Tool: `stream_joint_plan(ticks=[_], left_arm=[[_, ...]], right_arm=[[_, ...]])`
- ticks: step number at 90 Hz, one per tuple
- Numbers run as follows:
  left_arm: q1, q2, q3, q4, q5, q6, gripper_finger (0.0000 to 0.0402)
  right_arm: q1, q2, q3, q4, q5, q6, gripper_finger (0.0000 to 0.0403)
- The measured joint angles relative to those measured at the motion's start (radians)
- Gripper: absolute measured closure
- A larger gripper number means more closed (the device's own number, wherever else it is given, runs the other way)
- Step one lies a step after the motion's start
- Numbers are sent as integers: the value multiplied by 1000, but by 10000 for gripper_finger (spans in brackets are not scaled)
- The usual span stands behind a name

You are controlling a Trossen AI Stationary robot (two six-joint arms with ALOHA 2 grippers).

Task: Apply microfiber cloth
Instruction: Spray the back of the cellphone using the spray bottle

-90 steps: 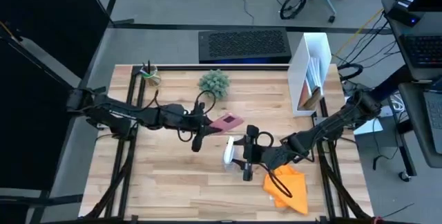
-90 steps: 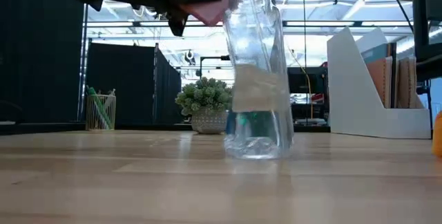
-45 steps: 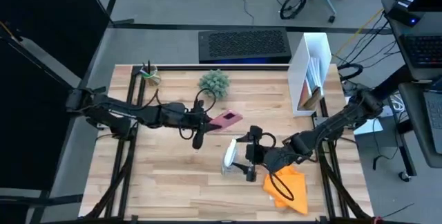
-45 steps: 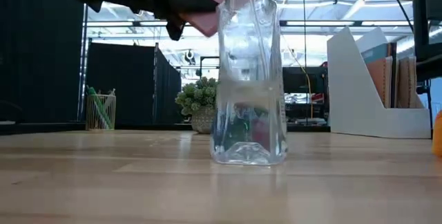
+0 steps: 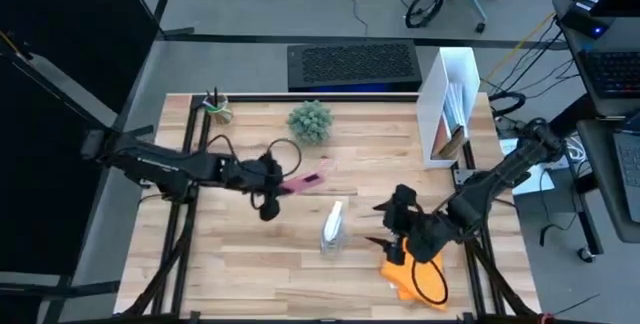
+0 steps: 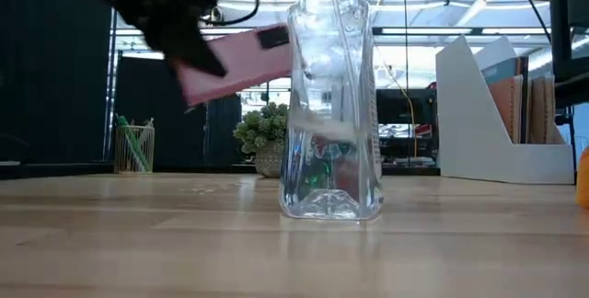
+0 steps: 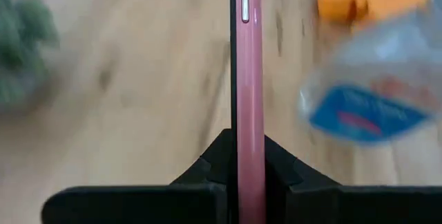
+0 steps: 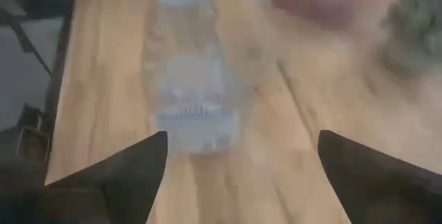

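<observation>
**Bottle mid-bench, cloth corner crowded**

The spray bottle [image 5: 333, 228] stands upright near the middle of the bench [image 5: 240, 274], the one tall obstacle between the two arms. Bare wood lies along the near edge from the left corner up to the bottle, and between the bottle and the far edge.

The left gripper [image 5: 272, 186] holds the pink-backed phone [image 5: 303, 181] off the bench, just left of the bottle.

The right gripper [image 5: 387, 236], fingers spread, sits between the bottle and the microfiber cloth [image 5: 412, 274], which lies at the near right corner.

Along the far edge stand a pen cup [image 5: 216, 108], a small plant [image 5: 310, 120] and a white file holder [image 5: 447, 109] at the right.
</observation>
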Motion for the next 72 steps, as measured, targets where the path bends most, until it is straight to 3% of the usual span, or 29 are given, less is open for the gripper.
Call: stream_joint_plan(ticks=[16,36,59,72], left_arm=[[-187,41,0,-144,48,-148,386],[-372,120,-1,-99,56,-291,386],[-441,244,-1,168,66,-258,386],[-434,315,-1,257,72,-243,386]], right_arm=[[46,78,-91,121,-57,103,51],[69,248,-124,557,-139,8,51],[-3,451,-125,907,-411,-70,51],[-38,478,-124,974,-400,-200,51]])
